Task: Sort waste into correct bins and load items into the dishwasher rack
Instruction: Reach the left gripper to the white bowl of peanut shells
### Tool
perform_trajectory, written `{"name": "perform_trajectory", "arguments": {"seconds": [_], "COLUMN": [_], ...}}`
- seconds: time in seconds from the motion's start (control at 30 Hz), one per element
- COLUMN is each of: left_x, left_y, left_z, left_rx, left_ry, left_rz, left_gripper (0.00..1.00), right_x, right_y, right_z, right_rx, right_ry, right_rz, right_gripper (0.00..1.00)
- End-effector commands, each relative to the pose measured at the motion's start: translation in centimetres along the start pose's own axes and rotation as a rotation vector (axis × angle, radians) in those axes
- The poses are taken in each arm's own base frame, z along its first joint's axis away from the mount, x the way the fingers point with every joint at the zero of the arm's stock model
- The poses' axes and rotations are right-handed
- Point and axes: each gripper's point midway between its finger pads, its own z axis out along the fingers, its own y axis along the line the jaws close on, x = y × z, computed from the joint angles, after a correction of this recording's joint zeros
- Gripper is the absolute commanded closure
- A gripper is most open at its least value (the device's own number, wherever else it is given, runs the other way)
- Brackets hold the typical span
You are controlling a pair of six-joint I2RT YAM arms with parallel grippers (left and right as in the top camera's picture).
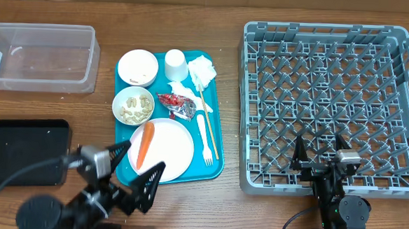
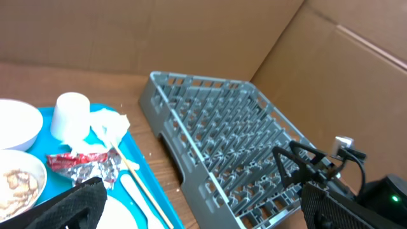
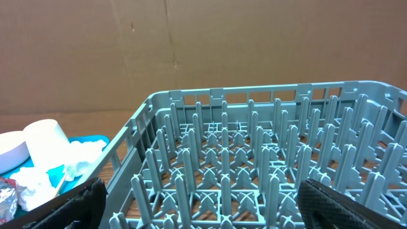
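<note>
Left fingers (image 1: 151, 176) and right fingers (image 1: 298, 156) stand apart, holding nothing, and the sorting seems not begun: carrot (image 1: 145, 143), wrapper (image 1: 177, 105), plate (image 1: 173, 151) and bowls (image 1: 137, 67) all lie on the teal tray (image 1: 212, 172), rack (image 1: 328, 28) and tub (image 1: 39, 57) bare.

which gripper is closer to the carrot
Left. The left gripper hovers high above the tray; the right gripper sits far off at the near edge of the rack.

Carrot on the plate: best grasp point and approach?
Grip the carrot at its thicker far half, straight from above, jaws across its width. It lies flat on the plate, both long sides free; the near tip tapers thin.
</note>
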Motion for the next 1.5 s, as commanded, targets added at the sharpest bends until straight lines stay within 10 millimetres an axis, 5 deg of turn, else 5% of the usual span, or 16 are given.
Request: {"name": "perform_trajectory", "arguments": {"seconds": [0.0, 0.1, 0.17, 0.33, 0.5, 0.7, 0.83, 1.2, 1.47], "left_x": [-1.2, -2.4, -3.2, -4.2, -4.2, -5.0, -3.0, 3.1, 8.5], "left_y": [-0.9, -2.9, -2.6, 0.1, 5.2, 5.6, 7.9, 17.6, 20.5], "left_z": [1.1, 1.6, 2.0, 3.4, 4.8, 8.0, 10.7, 14.0, 16.0], "left_rx": [0.067, 0.196, 0.178, 0.021, -0.285, -0.235, -0.250, -0.763, -0.783], "left_ry": [0.028, 0.011, 0.007, 0.111, 0.353, 0.441, 0.542, 0.765, 0.955], "left_rz": [0.009, 0.088, 0.083, -0.022, -0.136, -0.190, -0.221, -0.043, -0.066], "left_gripper": [0.00, 0.00, 0.00, 0.00, 0.00, 0.00, 0.00, 0.00, 0.00], "right_x": [0.1, 0.1, 0.1, 0.1, 0.1, 0.1, 0.1, 0.1, 0.1], "right_y": [-0.2, -0.2, -0.2, -0.2, -0.2, -0.2, -0.2, -0.2, -0.2], "right_z": [0.0, 0.0, 0.0, 0.0, 0.0, 0.0, 0.0, 0.0, 0.0], "right_rx": [0.010, 0.010, 0.010, 0.010, 0.010, 0.010, 0.010, 0.010, 0.010], "right_ry": [-0.005, -0.005, -0.005, -0.005, -0.005, -0.005, -0.005, -0.005, -0.005], "right_rz": [0.004, 0.004, 0.004, 0.004, 0.004, 0.004, 0.004, 0.004, 0.004], "right_gripper": [0.00, 0.00, 0.00, 0.00, 0.00, 0.00, 0.00, 0.00, 0.00]}}
